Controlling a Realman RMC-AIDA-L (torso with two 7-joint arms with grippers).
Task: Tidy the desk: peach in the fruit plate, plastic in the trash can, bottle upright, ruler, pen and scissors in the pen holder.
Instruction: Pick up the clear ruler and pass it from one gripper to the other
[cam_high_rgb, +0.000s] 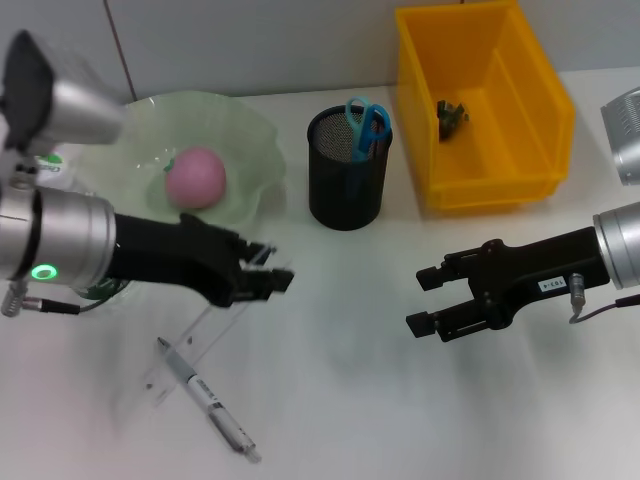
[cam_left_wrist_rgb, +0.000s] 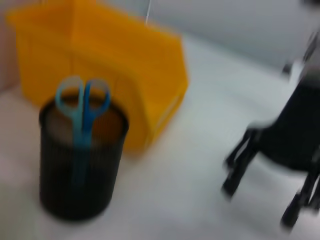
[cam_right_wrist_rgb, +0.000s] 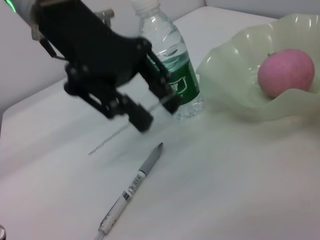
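Desk-tidy run, state at this frame.

Done so far, judging by layout: peach (cam_high_rgb: 196, 178) sits in the green fruit plate (cam_high_rgb: 250, 140); blue-handled scissors (cam_high_rgb: 367, 123) stand in the black mesh pen holder (cam_high_rgb: 347, 180); a dark scrap, likely the plastic (cam_high_rgb: 450, 116), lies in the yellow bin (cam_high_rgb: 520, 110) serving as trash can; the water bottle (cam_right_wrist_rgb: 172, 65) stands upright beside the plate, behind the left arm.

Step in hand: the ruler. The left gripper (cam_high_rgb: 268, 272) has its jaws closed down on the upper end of the clear ruler (cam_high_rgb: 190, 345), which slants from the jaws toward the desk (cam_high_rgb: 380, 400); its low end hangs in the air above the desk. The right wrist view shows the ruler only as a thin edge at those jaws.

The right gripper (cam_high_rgb: 440, 297) hovers over bare desk, well apart from pen and ruler, jaws nearly fully open and holding nothing.

Next move, as judged: carry the ruler over the pen holder, turn it near upright and lower it in beside the scissors. The thin clear strip may pivot in the grip. The pen lies flat on the desk and remains to be picked.
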